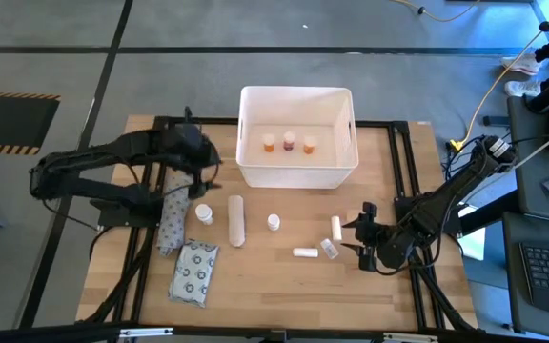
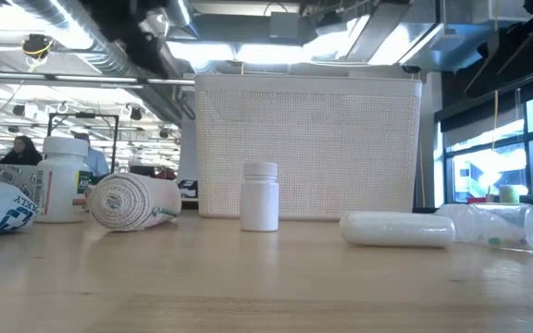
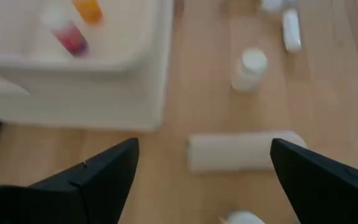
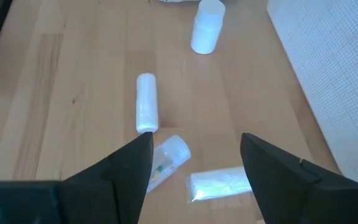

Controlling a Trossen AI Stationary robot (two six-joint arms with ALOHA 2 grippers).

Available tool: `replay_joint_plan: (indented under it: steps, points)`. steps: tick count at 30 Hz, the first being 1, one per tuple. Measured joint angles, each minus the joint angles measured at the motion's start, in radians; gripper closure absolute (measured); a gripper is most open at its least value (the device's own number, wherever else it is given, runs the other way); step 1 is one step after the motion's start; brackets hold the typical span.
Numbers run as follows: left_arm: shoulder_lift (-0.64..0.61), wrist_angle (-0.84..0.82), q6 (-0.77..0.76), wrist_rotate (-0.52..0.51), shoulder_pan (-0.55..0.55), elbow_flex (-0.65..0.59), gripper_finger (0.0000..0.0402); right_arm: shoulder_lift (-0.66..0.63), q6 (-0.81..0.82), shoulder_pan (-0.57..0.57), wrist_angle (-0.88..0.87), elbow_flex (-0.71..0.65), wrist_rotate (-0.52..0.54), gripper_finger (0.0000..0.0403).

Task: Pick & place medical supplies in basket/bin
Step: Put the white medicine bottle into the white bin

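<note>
The white tub stands at the table's far middle with three small white-capped orange and pink-red bottles upright inside. On the wood in front of it are a white roll lying on its side, a small white bottle upright, a larger bottle, several tiny tubes and the ring-patterned packet. My left gripper is open, hovering by the tub's near left corner, above and short of the roll. My right gripper is open, just right of the tubes, touching nothing.
A second patterned grey packet lies under the left arm near the larger bottle. A clear vial and a wrapped white piece lie right before the right fingers. The tub's wall is close on the far side. Bare wood runs along the near edge.
</note>
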Motion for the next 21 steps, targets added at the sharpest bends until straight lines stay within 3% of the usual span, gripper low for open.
replay_joint_plan:
  steps: [8, 12, 21]
  points:
    - [0.073, -0.049, -0.222, -0.067, -0.157, 0.0, 0.0046, 0.0, -0.005, 0.0, 0.0, 0.0, 0.0, 0.016]
    - [0.138, -0.121, -0.349, -0.153, -0.186, 0.0, 0.0046, 0.0, -0.004, 0.0, -0.001, 0.0, 0.0, 0.016]
    - [0.31, -0.26, -0.575, -0.161, -0.231, -0.001, 0.0046, 0.0, -0.002, 0.0, -0.002, 0.0, 0.0, 0.016]
